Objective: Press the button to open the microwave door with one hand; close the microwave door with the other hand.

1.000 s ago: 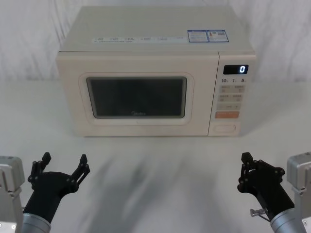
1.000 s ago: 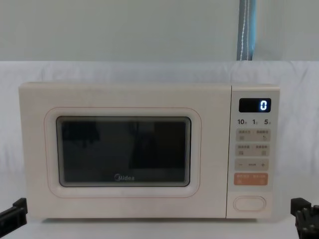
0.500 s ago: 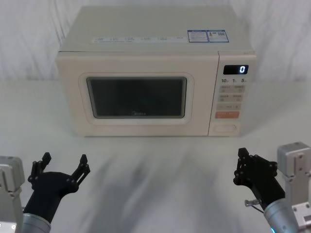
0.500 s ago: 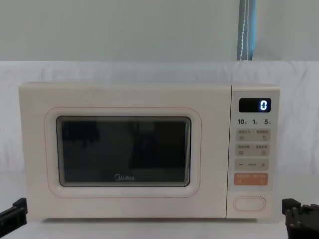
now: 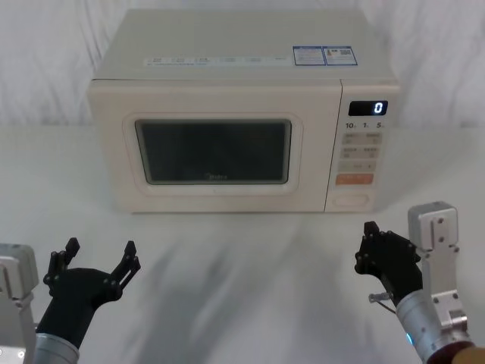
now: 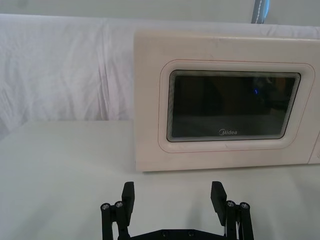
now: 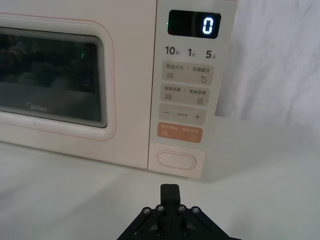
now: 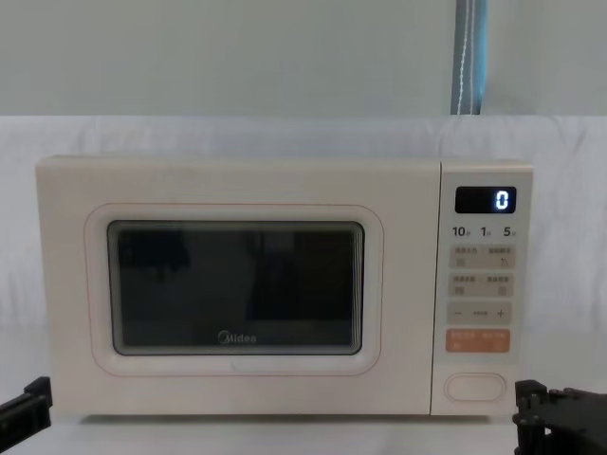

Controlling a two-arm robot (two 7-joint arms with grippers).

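The door (image 5: 212, 148) was shut — right gripper (image 5: 369, 246), jaws together, faced the button (image 5: 352, 201); left gripper (image 5: 99, 258) idle, jaws apart.

A white table (image 5: 250, 273) is carrying the scene, its surface draped in a white cloth that is running up behind as a wrinkled backdrop. A cream microwave (image 5: 227, 91) is sitting directly on the table, set toward the back, its base resting flat on the cloth. In front of the microwave, a broad bare stretch of the cloth is lying open, with soft grey shadows falling across it. To either side of the microwave, more of the white surface is showing, and the cloth is rising into folds just behind the microwave.
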